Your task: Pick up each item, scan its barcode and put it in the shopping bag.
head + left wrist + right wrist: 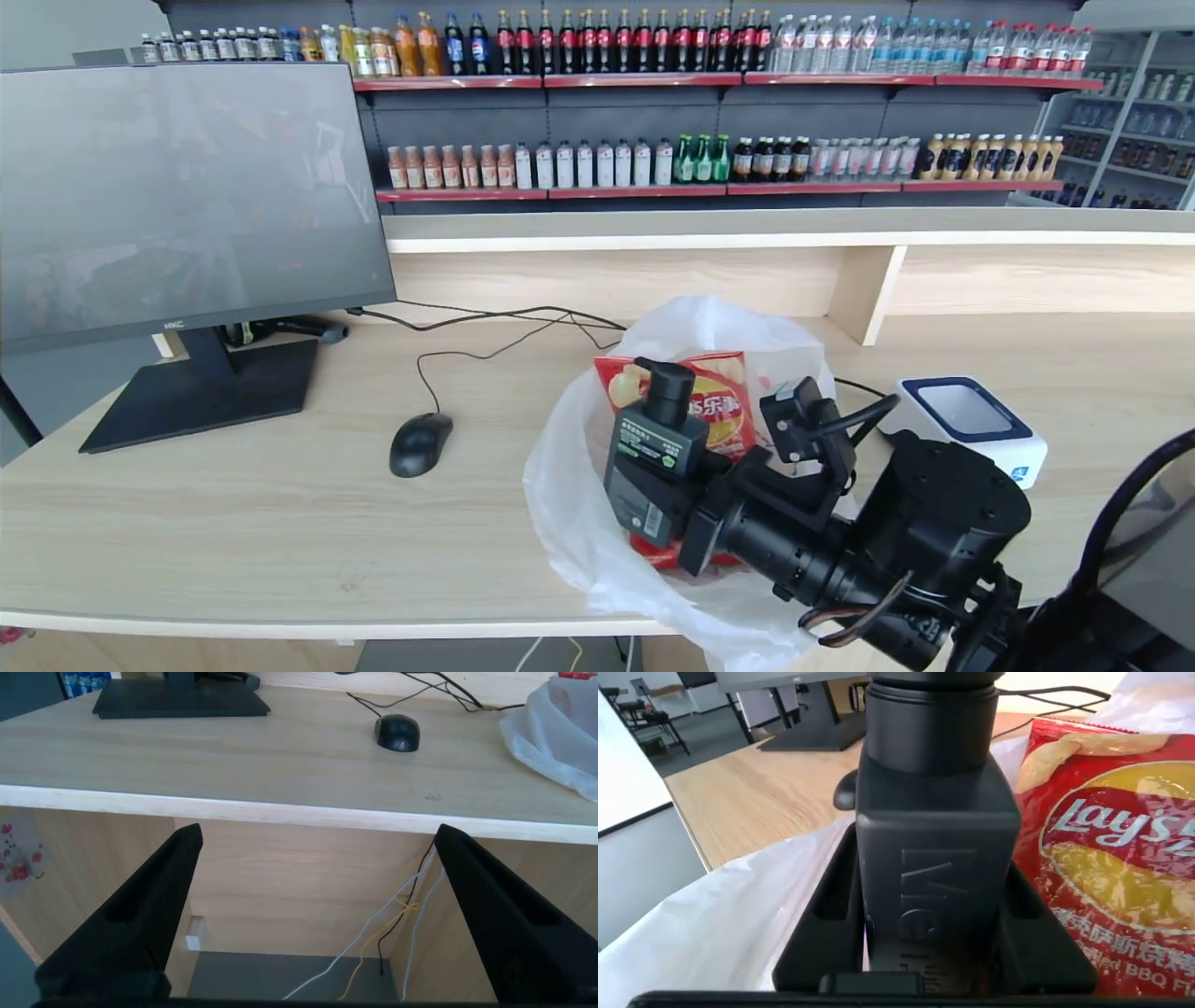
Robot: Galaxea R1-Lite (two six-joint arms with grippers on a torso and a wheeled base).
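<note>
Shopping bag (569, 485) holding chip packet (728, 415), right hand (929, 947) gripping dark bottle (653, 457)

You have a light wooden bench (233, 523) with a dark flat monitor on a black rectangular stand (207, 390) at its left rear. A black computer mouse (420, 444) lies nearer the middle, and its thin black cable (467, 356) runs toward the back. The translucent white plastic shopping bag (574, 523) sits at the front edge, right of the mouse. A white box-shaped barcode scanner with a blue-rimmed window (971, 431) stands near the bag's right side.
</note>
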